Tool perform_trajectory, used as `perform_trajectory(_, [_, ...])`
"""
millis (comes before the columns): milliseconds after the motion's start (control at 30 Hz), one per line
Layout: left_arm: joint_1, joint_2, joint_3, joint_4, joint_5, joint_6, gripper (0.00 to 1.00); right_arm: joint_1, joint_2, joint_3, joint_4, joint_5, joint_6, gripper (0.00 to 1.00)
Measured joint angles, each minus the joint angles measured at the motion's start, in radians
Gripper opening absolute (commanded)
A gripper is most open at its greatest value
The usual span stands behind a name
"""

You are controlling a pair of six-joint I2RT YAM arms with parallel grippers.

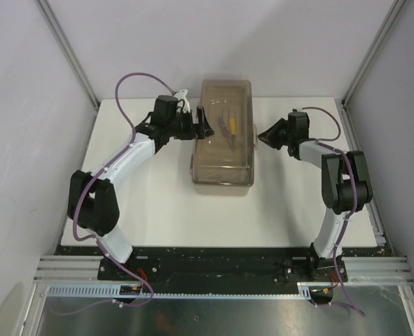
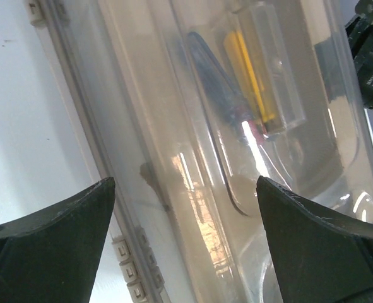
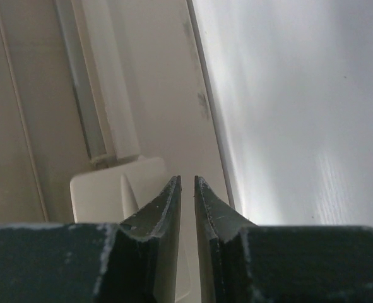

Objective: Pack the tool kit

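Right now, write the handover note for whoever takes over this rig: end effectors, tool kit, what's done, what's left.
Left end effector: wide open at the tool kit's left side, holding nothing.
Right end effector: nearly shut, nothing visible between its fingers. Its tips are at a beige tab on the kit's right side; contact is unclear.
Tool kit: mid-table, translucent lid down. A yellow-handled tool and a blue tool show through it.
Done: tools inside, lid down.
Left: probably fastening that tab; check that the kit is latched.
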Motion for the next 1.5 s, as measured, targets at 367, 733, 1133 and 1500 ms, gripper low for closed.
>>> perform_trajectory(367, [-0.001, 0.039, 0.072, -0.067, -0.018, 0.030, 0.94, 0.001, 0.089, 0.107, -0.102, -0.107, -0.085, 0.17])
perform_trajectory(733, [0.017, 0.068, 0.100, -0.069, 0.061, 0.033, 0.65, 0.020, 0.090, 0.126, -0.160, -0.125, -0.145, 0.14])
perform_trajectory(1133, [0.025, 0.068, 0.100, -0.062, 0.075, 0.033, 0.53, 0.051, 0.098, 0.131, -0.180, -0.099, -0.175, 0.10])
perform_trajectory(1500, [0.007, 0.056, 0.121, -0.095, -0.004, 0.050, 0.73, 0.056, 0.055, 0.137, -0.302, -0.005, -0.203, 0.39])
